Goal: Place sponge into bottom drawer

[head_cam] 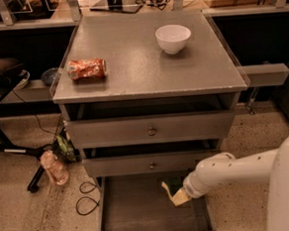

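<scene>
Views: one | Seat: high, above and behind the gripper (182, 194) | Faces: forward and down, cabinet (146, 72) beyond gripper | Range: middling, whole cabinet front framed | Gripper: over bottom drawer (136, 207)
</scene>
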